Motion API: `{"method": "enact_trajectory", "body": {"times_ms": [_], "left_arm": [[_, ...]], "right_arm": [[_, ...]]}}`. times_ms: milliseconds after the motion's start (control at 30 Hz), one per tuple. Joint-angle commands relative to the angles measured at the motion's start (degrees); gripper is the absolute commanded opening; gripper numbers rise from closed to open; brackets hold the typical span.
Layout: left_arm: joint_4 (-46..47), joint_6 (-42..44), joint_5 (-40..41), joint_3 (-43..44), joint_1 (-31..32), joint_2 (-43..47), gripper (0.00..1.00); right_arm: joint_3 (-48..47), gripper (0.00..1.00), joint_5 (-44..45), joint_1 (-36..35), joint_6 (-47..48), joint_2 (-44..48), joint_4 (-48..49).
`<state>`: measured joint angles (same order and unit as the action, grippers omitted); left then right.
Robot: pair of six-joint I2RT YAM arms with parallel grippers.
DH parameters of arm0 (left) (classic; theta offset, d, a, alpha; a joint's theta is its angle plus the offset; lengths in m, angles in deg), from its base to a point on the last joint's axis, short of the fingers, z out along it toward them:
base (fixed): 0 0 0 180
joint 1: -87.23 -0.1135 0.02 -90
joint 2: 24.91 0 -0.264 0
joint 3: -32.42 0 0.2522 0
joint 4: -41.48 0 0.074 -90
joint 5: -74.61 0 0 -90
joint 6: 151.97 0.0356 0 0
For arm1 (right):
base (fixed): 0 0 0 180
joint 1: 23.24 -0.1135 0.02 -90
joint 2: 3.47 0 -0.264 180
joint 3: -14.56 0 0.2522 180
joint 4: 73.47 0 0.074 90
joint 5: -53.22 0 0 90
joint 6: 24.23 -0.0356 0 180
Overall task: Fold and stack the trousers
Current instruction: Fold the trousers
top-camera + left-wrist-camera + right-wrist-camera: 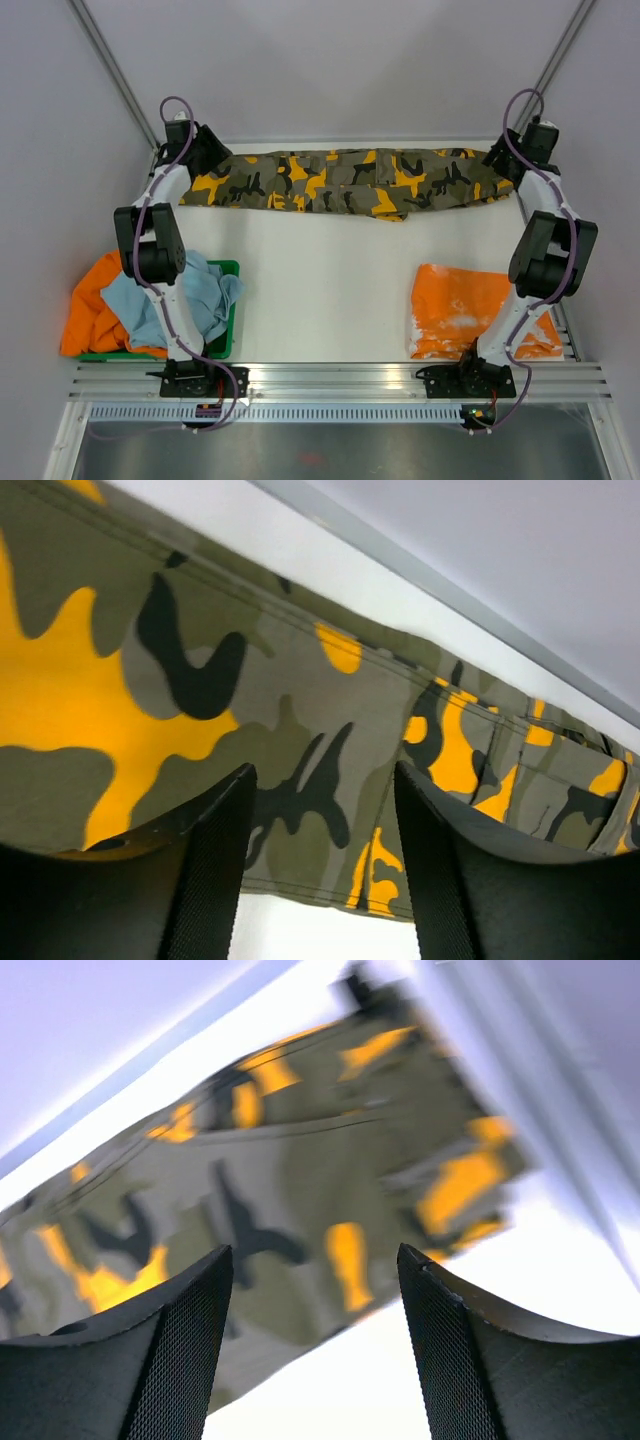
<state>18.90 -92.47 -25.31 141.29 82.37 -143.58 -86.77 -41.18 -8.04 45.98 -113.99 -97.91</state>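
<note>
Left arm [150,245] and right arm [552,250] reach far forward; both jaws parted, the right seemingly, through blur.

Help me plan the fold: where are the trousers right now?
Top view: the trousers lie stretched along the far edge of the table, from the left tool to the right tool.

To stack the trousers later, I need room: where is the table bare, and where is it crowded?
Bare: the wide white middle of the table, between the trousers along the far edge, the heaped green bin on the left and the orange garment on the right. Crowded: the far edge and both near corners.
</note>
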Motion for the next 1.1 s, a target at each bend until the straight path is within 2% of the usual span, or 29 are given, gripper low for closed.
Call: {"method": "enact_trajectory", "body": {"times_ms": [0, 133, 300, 467, 567, 733, 1067], "left_arm": [[-1.6, -3.2, -2.0, -2.6, -3.7, 2.5, 0.64], [-1.5, -7.5, -3.1, -4.3, -7.6, 2.8, 0.67], [-4.8, -9.8, -1.3, -4.5, -10.5, 3.4, 0.71], [-3.5, -11.3, -0.4, -8.4, -11.0, 2.4, 0.71], [-3.7, -12.8, -0.5, -8.4, -11.2, 0.6, 0.7], [-2.0, -15.5, 3.8, -11.3, -11.2, -0.5, 0.71], [-3.2, -19.6, 5.4, -9.6, -11.6, -7.1, 0.69]], "right_arm": [[-1.5, 0.74, 2.0, 2.2, 1.2, -0.2, -0.7], [-0.4, 0.74, -0.2, 2.1, 5.2, -3.5, 2.3], [-1.1, 0.74, 1.6, 2.1, 3.6, -7.3, 0.5], [3.0, 0.74, 1.9, 2.1, -0.3, -7.6, 5.4], [2.1, 0.74, 1.9, 2.1, -1.0, -9.5, 4.5], [3.1, 0.75, 1.9, 2.2, -2.9, -11.3, 6.4], [-2.2, 0.76, 0.6, 2.2, -3.7, -17.3, 4.6]]}}
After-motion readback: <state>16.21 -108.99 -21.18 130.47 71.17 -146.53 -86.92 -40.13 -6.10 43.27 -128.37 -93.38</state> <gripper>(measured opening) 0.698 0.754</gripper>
